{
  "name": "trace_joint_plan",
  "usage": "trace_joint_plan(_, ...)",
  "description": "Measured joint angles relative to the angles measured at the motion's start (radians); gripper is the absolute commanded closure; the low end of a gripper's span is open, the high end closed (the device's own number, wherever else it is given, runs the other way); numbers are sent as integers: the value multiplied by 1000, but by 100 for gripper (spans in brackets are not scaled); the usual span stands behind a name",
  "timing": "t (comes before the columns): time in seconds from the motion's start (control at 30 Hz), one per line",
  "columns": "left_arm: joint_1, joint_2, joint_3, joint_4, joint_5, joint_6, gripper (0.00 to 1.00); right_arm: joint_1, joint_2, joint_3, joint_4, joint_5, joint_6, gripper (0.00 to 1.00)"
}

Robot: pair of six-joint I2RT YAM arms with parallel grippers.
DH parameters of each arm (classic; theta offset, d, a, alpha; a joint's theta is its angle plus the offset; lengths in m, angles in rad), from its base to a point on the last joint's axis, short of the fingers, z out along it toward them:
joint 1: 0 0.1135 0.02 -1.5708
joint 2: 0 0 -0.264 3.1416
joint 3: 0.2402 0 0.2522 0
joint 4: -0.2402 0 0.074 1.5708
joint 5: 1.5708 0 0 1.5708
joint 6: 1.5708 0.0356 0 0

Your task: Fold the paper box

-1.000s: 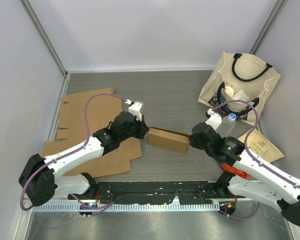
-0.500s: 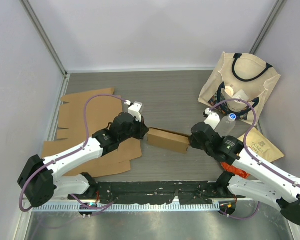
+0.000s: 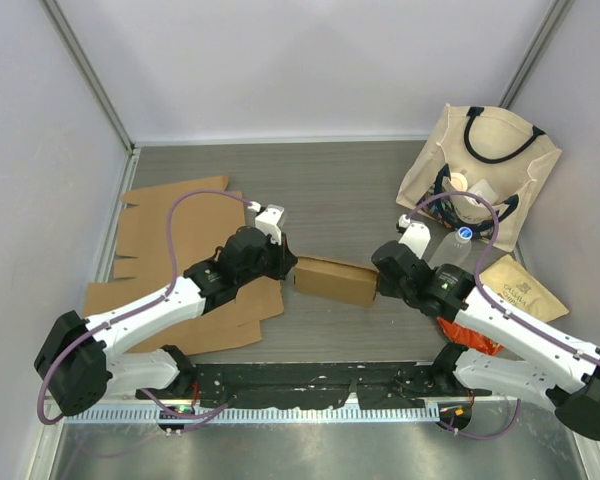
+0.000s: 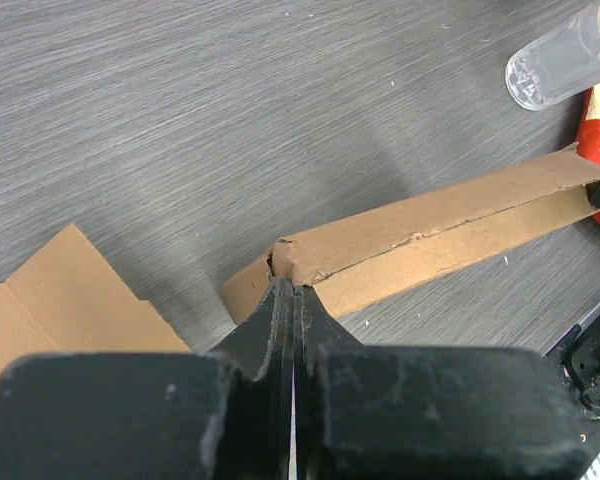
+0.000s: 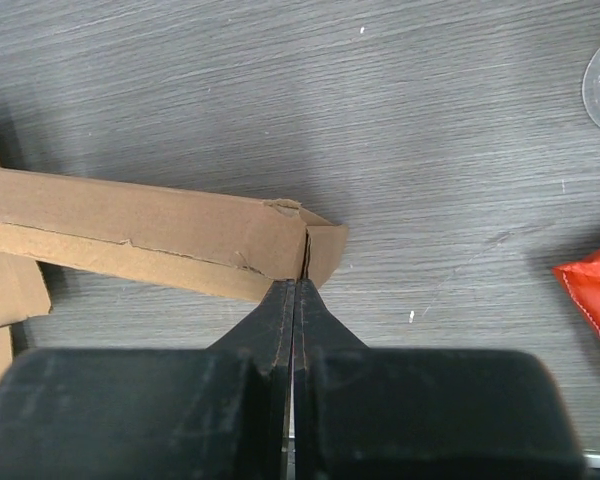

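The paper box (image 3: 335, 281) is held up above the table, just right of the flat cardboard sheets (image 3: 170, 235). It sits endwise between our left gripper (image 3: 290, 263) and right gripper (image 3: 381, 287), both with fingers pressed together, tips against its ends. We judge uneven pushing could buckle it or make it drop.

Both white, black-jointed arms are reaching inward, elbows bent; the black two-finger left gripper (image 3: 288, 263) and black two-finger right gripper (image 3: 380, 284) are pointing at each other, jaws pressing together.
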Motion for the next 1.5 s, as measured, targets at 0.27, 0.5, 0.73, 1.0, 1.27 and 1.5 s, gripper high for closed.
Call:
trace_joint_plan(0.27, 0, -4, -14, 18, 0, -5, 100, 16, -50, -14, 8, -23, -16, 54)
trace_joint_plan(0.5, 0, -15, -22, 16, -3, -5, 100, 13, -86, 76, -69, -65, -19, 16)
trace_joint_plan(0.73, 0, -16, -23, 16, -3, -8, 100, -30, -156, 37, 20, -96, 277, 13)
trace_joint_plan(1.0, -2, -16, -23, 16, -3, -8, 100, -113, -179, -66, 62, -158, 562, 19)
trace_joint_plan(1.27, -12, -16, -23, 17, -21, -8, 100, -150, -150, -183, 151, -277, 711, 24)
trace_joint_plan(1.5, -22, -18, -24, 17, -51, -8, 100, -158, -170, -259, 276, -310, 812, 45)
